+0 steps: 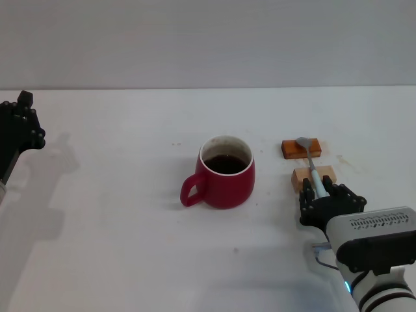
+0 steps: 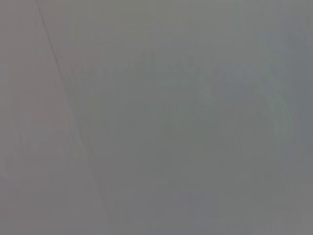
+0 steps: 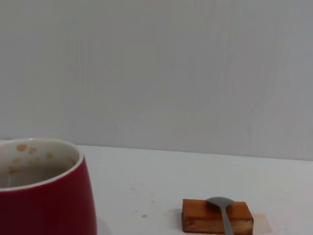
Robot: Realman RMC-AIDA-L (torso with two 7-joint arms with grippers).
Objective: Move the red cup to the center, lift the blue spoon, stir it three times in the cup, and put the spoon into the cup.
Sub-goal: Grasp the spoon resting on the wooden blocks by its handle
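Observation:
The red cup [image 1: 224,175] stands at the table's middle in the head view, its handle toward my left, with dark liquid inside. It also shows in the right wrist view [image 3: 46,203]. The blue spoon [image 1: 312,166] lies across two wooden blocks to the right of the cup, its grey bowl on the far block. Its bowl shows in the right wrist view [image 3: 222,205]. My right gripper [image 1: 325,192] is low at the near end of the pale blue handle, closed on it, with a finger on each side of it. My left gripper [image 1: 19,127] is at the far left edge, away from everything.
The darker wooden block [image 1: 301,149] lies farther back and also shows in the right wrist view [image 3: 200,218]. The lighter block [image 1: 314,177] sits just before my right gripper. The white table [image 1: 117,214] ends at a pale wall behind. The left wrist view shows only grey blur.

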